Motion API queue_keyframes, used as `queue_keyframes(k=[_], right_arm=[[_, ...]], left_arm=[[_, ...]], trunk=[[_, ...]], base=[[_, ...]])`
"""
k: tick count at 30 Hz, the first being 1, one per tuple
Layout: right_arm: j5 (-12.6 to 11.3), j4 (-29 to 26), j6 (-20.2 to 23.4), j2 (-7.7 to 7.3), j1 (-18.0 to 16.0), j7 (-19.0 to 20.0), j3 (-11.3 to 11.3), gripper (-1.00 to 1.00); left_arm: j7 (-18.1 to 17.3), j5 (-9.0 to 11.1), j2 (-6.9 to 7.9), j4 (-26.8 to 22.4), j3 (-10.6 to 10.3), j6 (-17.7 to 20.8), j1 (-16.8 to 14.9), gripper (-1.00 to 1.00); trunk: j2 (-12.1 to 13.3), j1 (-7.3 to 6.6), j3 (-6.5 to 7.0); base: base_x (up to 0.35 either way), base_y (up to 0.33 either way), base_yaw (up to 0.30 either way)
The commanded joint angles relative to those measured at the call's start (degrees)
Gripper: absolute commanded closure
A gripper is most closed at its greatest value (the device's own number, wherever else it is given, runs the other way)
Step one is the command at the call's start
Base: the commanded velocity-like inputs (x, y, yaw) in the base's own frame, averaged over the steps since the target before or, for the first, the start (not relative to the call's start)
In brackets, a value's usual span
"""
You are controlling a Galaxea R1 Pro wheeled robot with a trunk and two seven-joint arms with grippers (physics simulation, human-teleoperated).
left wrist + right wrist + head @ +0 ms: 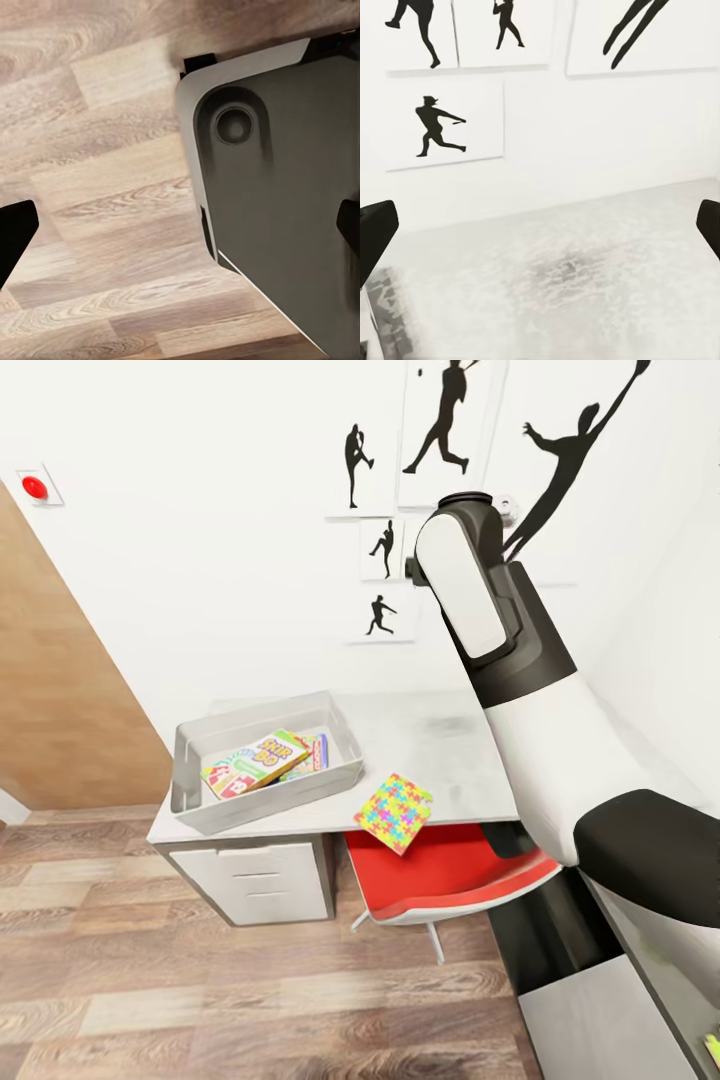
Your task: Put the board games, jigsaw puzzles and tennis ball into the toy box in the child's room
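The light-grey toy box stands on the table at its left end. Inside lie the Skip-Bo board game and a second printed game box beside it. One jigsaw puzzle lies tilted over the table's front edge, above a red chair. My right arm is raised over the tabletop. In the right wrist view my right gripper is open and empty above the bare grey top, facing the silhouette pictures. My left gripper is open and empty over the wood floor. The bed and tennis ball are out of view.
A red chair is tucked under the desk beside the grey drawers. The lower dark desk section runs along the right, with a yellow-green sliver I cannot identify at the frame edge. A red wall button sits upper left.
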Motion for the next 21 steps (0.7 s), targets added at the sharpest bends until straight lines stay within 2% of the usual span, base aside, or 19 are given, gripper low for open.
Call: queue_keyframes(k=[1, 17, 21], right_arm=[[-0.49, -0.03, 0.32, 0.00, -0.07, -0.57, 0.06, -1.00], [-0.48, -0.06, 0.31, 0.00, -0.06, -0.57, 0.04, -1.00], [-0.48, -0.07, 0.31, 0.00, -0.06, -0.57, 0.04, -1.00]], left_arm=[[-0.18, 0.25, 0.02, 0.04, -0.36, -0.20, -0.02, -1.00], [-0.18, 0.10, 0.05, 0.04, -0.36, -0.20, 0.61, -1.00], [-0.18, 0.14, 0.08, 0.04, -0.36, -0.20, 0.63, -1.00]], trunk=[[-0.09, 0.04, 0.00], [-0.09, 0.04, 1.53], [-0.09, 0.04, 1.91]], base=[[0.115, 0.067, 0.000], [0.028, 0.016, 0.000], [0.000, 0.146, 0.000]])
